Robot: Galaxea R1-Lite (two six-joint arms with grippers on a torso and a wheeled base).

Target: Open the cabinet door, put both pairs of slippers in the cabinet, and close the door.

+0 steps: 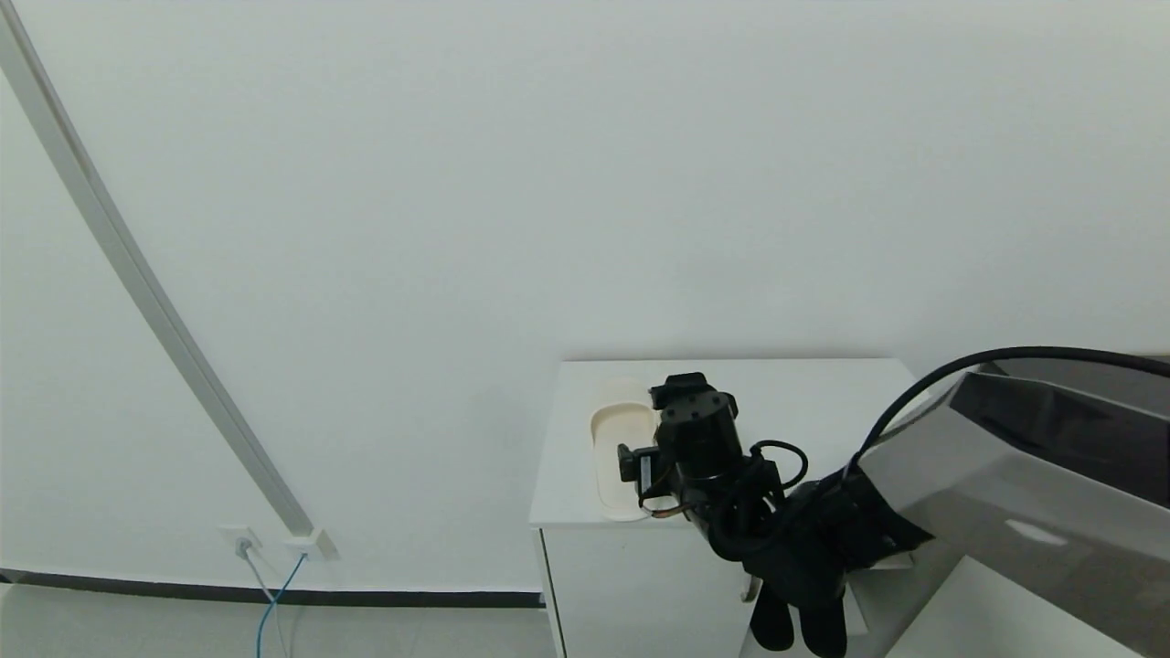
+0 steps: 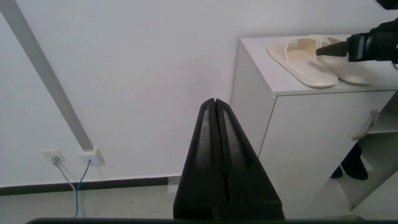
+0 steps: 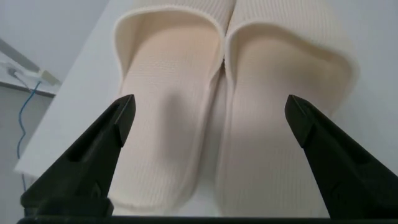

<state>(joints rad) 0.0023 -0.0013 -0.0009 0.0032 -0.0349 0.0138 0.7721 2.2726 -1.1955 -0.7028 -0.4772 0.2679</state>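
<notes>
A cream pair of slippers (image 3: pixel 186 124) lies side by side on top of the white cabinet (image 1: pixel 823 393), near its left front corner (image 1: pixel 622 452). My right gripper (image 3: pixel 210 106) hangs open just above them, one finger over each slipper, touching nothing; it also shows over the pair (image 2: pixel 329 48). My left gripper (image 2: pixel 216 102) is shut and empty, out in front of the cabinet to its left. Beside the front panel with its handle (image 2: pixel 371 121) the cabinet stands open, and a dark shoe-like shape (image 2: pixel 354 165) sits on a shelf inside.
A white wall rises behind the cabinet. A cable duct (image 1: pixel 137 274) slants down it to wall sockets (image 1: pixel 274 544) with a blue cable near the floor, left of the cabinet. Bare floor lies left of the cabinet.
</notes>
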